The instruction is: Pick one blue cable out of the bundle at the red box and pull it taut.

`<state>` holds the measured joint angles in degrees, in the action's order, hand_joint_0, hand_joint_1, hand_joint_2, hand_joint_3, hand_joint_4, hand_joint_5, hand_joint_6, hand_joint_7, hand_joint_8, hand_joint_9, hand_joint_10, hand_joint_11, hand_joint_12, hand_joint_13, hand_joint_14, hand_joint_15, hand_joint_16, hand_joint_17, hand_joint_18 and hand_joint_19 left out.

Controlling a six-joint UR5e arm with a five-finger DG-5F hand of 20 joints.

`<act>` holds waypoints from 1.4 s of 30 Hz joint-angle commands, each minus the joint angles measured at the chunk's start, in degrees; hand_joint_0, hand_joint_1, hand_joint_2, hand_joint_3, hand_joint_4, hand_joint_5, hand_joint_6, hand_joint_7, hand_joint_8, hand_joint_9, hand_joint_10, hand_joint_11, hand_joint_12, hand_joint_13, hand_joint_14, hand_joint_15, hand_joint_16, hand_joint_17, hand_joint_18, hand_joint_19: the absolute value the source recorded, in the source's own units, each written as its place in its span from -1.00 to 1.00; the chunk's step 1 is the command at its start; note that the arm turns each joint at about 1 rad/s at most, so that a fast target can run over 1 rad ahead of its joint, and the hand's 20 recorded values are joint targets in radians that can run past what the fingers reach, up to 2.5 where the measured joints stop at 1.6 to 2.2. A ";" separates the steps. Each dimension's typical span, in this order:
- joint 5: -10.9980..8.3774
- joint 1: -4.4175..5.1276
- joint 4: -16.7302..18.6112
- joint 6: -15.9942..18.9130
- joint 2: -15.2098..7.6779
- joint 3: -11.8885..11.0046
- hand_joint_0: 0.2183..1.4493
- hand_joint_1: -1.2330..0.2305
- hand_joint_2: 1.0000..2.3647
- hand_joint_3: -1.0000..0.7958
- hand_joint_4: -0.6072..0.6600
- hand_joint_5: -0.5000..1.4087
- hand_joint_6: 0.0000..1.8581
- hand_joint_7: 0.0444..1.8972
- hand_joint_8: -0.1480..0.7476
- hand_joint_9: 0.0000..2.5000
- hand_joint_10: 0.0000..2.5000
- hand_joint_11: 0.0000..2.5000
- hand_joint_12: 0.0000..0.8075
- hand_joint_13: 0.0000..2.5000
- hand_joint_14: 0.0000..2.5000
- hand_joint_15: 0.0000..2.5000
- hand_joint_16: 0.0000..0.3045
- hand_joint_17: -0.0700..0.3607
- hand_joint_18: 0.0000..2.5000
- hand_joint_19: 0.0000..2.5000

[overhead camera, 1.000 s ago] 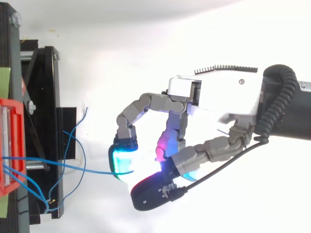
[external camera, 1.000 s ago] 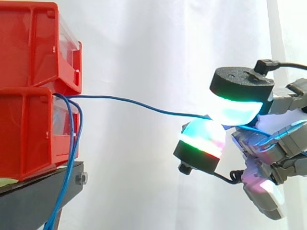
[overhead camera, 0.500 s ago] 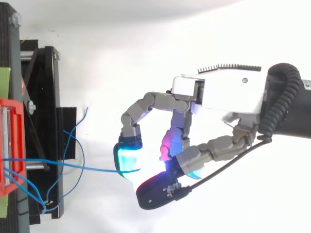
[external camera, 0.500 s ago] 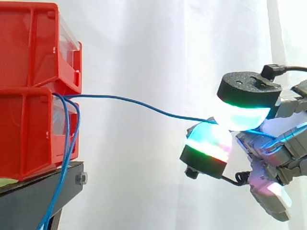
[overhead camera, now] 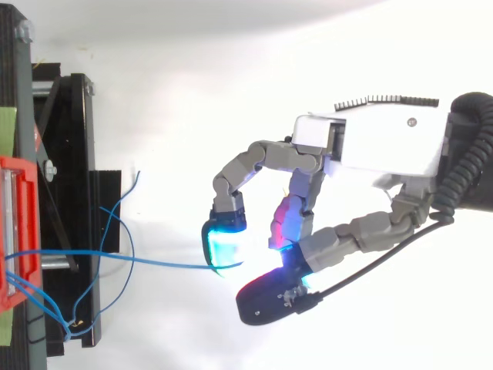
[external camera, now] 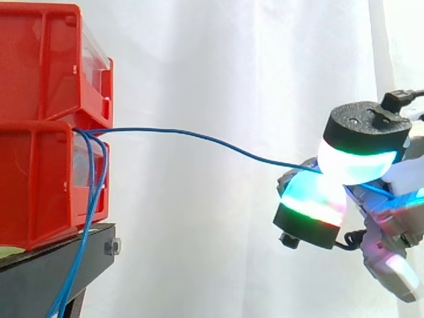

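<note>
Hazard: blue cable [external camera: 199, 136], sagging from the red bins [external camera: 40, 179] at 9 o'clock to the hand [overhead camera: 370, 146] at 3 o'clock, pinched between glowing fingers [external camera: 311, 195], may slip free as tension builds.

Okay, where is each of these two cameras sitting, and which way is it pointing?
Side view: beside the work, about level with it, looking across at the red bins; the hand comes in from the right.
Top view: overhead, looking down on the black stand; the hand and its wrist reach in from the right.
Shared: the hand pinching one blue cable that runs to the red bins.
</note>
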<state>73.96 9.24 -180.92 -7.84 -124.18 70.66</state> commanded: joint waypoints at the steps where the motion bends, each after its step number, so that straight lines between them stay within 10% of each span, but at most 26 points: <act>1: -0.31 -0.01 -0.75 -0.95 0.08 0.00 -0.36 -0.49 -0.97 -0.09 -0.18 -0.50 -0.04 0.04 0.23 0.05 -0.99 -0.40 -0.02 -0.14 -0.99 -0.63 -0.67 -0.15 -0.19 -0.58; 12: -0.48 0.25 -0.22 -1.39 0.08 0.00 -0.37 -0.43 -0.97 -0.15 -0.24 -0.50 -0.05 -0.01 0.08 -0.21 -0.99 -0.68 -0.06 -0.42 -0.99 -0.76 -0.68 -0.16 -0.45 -0.67; 42: -0.13 0.34 -0.05 -1.13 0.08 0.00 -0.44 -0.15 -0.99 -0.33 -0.13 -0.53 -0.08 -0.04 0.19 -0.17 -0.99 -0.61 -0.02 -0.40 -0.99 -0.74 -0.66 -0.13 -0.45 -0.62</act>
<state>73.81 9.56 -181.00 -9.03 -124.10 70.67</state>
